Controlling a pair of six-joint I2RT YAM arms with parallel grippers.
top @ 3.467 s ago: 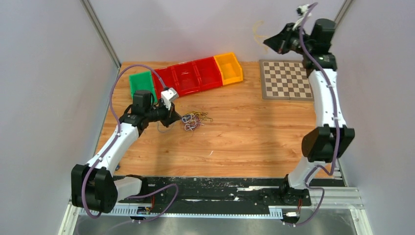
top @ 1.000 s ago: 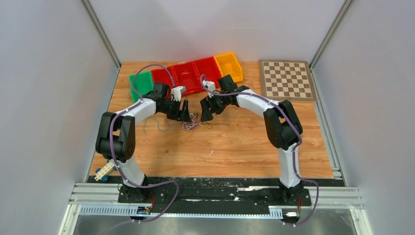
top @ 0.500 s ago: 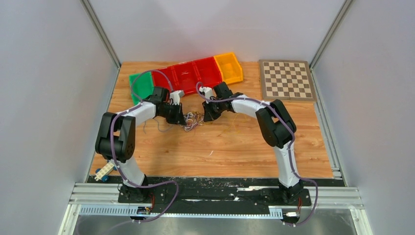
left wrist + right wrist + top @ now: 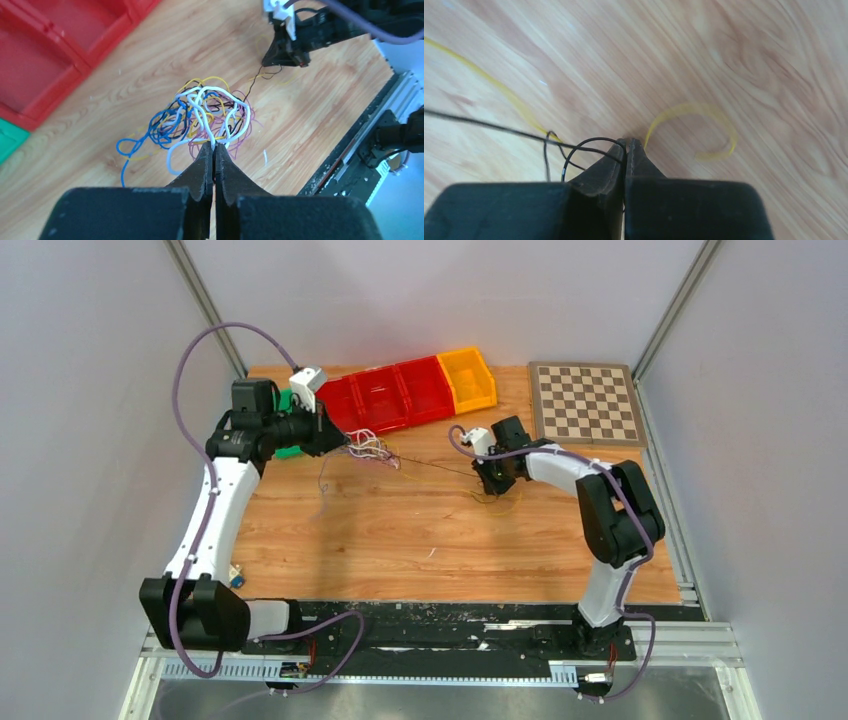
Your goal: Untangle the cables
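Gripping the cables (image 4: pixel 210 112) from two sides, both pincers clamped tight.
Entry: left gripper (image 4: pixel 214 149) clenched on the multicoloured tangle, held above the table (image 4: pixel 310 115) near the red bins (image 4: pixel 60 45); right gripper (image 4: pixel 625 146) clenched on a black wire (image 4: pixel 499 129) running taut towards the tangle; yellow wire (image 4: pixel 704 112) lying loose just beside.

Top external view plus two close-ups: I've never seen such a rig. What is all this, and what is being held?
Two robot arms are bolted at the near edge of the table; the top view looks down from behind them, and each close-up comes from a camera on one wrist. The left hand is shut on a tangle of thin coloured cables near the red bins. The right hand pinches a black cable stretched taut between them. A chessboard lies far right.
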